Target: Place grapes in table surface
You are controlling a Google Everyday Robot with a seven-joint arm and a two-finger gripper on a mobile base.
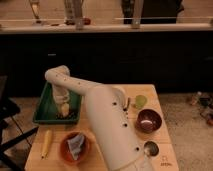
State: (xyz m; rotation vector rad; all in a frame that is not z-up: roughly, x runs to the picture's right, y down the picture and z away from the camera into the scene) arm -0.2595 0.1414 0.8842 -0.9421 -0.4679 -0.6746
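Note:
My white arm reaches from the bottom of the camera view up and left over the light tan table surface (115, 162). My gripper (64, 108) points down inside the green tray (43, 107) at the table's back left, close to the tray floor. I cannot make out the grapes; if they are under or in the gripper, the gripper hides them.
A long yellow corn-like item (46, 142) lies at the front left. A reddish bowl (75, 148) holding a crumpled grey-blue thing stands beside my arm. On the right are a dark maroon bowl (148, 120), a small green cup (140, 101) and a small round metal thing (151, 148). A dark counter runs behind the table.

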